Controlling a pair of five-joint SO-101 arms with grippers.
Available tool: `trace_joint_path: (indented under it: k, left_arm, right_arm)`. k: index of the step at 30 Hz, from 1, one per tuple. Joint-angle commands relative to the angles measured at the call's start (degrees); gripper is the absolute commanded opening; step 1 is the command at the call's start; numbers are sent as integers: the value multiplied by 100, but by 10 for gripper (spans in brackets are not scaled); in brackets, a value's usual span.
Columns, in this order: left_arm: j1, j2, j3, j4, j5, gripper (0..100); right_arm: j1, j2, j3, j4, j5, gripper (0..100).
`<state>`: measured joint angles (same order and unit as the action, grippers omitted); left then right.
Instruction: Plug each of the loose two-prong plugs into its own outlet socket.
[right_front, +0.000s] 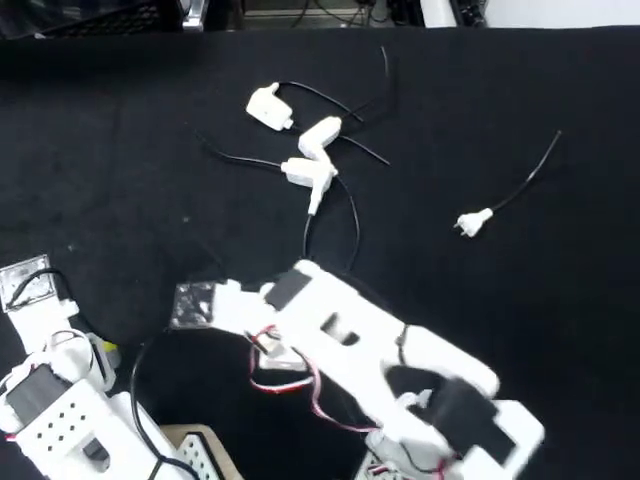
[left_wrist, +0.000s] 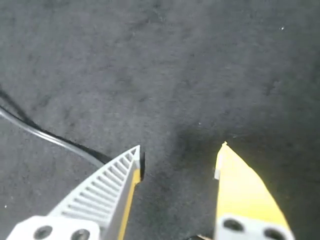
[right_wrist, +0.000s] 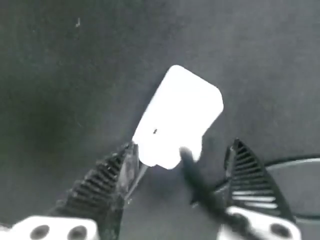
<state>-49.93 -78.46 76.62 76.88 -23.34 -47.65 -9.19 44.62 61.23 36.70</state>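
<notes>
Centre frame: right gripper (right_wrist: 183, 146), jaws spread, at the corded end of a white plastic connector block (right_wrist: 180, 110); square up before closing.

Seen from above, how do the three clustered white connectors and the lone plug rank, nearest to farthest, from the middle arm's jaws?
1. The front connector of the cluster, straight ahead.
2. The middle connector, just beyond it.
3. The rear connector, farther back and to the left, and the lone plug, off to the right: too close to call.
</notes>
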Motion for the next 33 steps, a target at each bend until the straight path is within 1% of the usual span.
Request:
trace_joint_path:
  k: [1, 4, 8, 10, 13, 15, 21, 25, 27, 29, 33]
  left_arm:
    - [-57, -53, 13, -105, -343, 246]
    - [-57, -53, 31, -105, -396, 246]
    - [-66, -53, 31, -105, -404, 246]
    - [-66, -53, 31, -105, -404, 246]
    - [-66, -53, 31, -105, -404, 246]
    - [-66, -53, 31, -105, -404, 246]
    - [-66, -53, 31, -105, -404, 246]
    - [-66, -53, 31, -105, -404, 246]
    - [-66, -53, 31, -105, -404, 246]
    - [-66, -53, 31, -105, -404, 246]
    - [-66, -53, 40, -105, -404, 246]
  right_arm:
    - [-35, 1314, -989, -202, -378, 283]
    - [-26, 1780, -1534, 193, -580, 283]
    - [-44, 2000, -1692, 290, -765, 276]
    - [-44, 2000, -1692, 290, -782, 217]
    - [-35, 2000, -1692, 290, -791, 87]
    - [-44, 2000, -1701, 299, -774, 44]
    - [9, 1991, -1895, 352, -756, 43]
    - [273, 1991, -2756, 923, -738, 43]
    - [501, 1991, -3301, 1178, -738, 43]
    - [747, 1991, -3820, 1345, -545, 43]
    - [1398, 1991, -4796, 1398, -308, 43]
